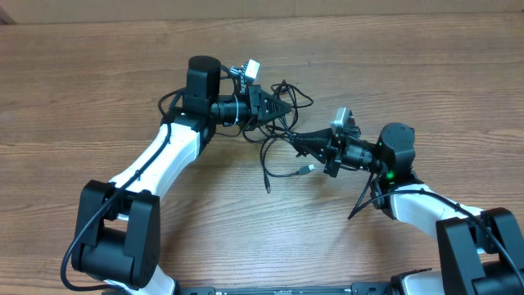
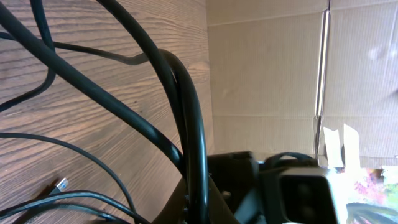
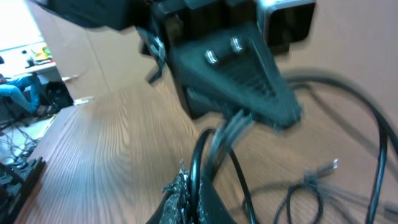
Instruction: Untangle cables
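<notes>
Cables (image 1: 284, 127): thin black cords bunched in loose loops at the middle of the table (image 1: 98, 74), strung between our two grippers, with free ends trailing toward the near side
Plug ends: a silver-tipped plug (image 1: 308, 170) lies on the wood just near of the bunch; a second end (image 1: 268, 188) lies to its left, apart from it
Left gripper (image 1: 281, 109): closed tight on the far-left part of the bunch; the right wrist view shows several strands coming out of its tip
Right gripper (image 1: 300, 140): also fully closed, clamped on strands at the right of the bunch; in its own view one cord runs up from between its fingers (image 3: 180, 200)
Handling: we judge the cords light, limp and a little springy, smooth enough to slide through a loose pinch, and likely to drag their neighbours along when pulled
Where to hold: we would pinch one strand alone, close to a crossing or near a plug end, not a whole loop
Containers: none in view; only the grippers and the table bear the cords, and a cardboard panel (image 2: 267, 74) stands beyond the far edge
</notes>
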Available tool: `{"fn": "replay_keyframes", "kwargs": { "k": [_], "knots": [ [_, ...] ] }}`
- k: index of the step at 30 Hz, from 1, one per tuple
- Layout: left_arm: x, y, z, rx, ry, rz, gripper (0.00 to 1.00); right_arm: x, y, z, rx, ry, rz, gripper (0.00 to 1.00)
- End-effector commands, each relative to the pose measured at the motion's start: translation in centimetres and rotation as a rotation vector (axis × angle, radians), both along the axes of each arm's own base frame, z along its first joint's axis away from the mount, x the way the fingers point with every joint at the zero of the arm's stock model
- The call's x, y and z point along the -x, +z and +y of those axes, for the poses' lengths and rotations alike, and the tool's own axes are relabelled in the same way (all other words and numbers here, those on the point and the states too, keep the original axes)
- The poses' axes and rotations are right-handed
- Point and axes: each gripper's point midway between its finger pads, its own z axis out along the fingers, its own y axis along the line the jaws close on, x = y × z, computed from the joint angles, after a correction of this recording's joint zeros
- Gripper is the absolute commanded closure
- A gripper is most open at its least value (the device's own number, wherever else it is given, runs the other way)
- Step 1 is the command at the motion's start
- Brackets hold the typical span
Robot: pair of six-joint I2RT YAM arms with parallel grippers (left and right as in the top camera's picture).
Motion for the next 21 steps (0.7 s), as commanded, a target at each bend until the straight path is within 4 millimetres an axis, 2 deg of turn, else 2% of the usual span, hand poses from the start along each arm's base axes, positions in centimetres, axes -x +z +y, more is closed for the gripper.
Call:
{"fn": "replay_keyframes", "kwargs": {
  "k": [1, 5, 10, 17, 21],
  "knots": [
    [-0.6, 0.6, 0.2, -0.009, 0.029, -0.019, 0.96, 0.7, 2.1, 0.2, -0.035, 0.052, -0.062, 0.96],
    [-0.8, -0.1, 0.4, -0.036, 0.057, 0.002, 0.96, 1.2, 4.6, 0.2, -0.083, 0.066, -0.165, 0.96],
    [-1.1, -1.7, 1.1, -0.099, 0.114, 0.059, 0.96, 2.0, 6.1, 0.2, -0.114, 0.093, -0.216, 0.96],
    [-2.1, -2.2, 1.9, -0.110, 0.204, 0.135, 0.96, 3.3, 5.4, 0.6, -0.110, 0.180, -0.128, 0.96],
    [-2.9, -1.7, 2.5, -0.076, 0.249, 0.184, 0.96, 4.0, 4.1, 0.8, -0.090, 0.237, -0.049, 0.96]
  ]
}}
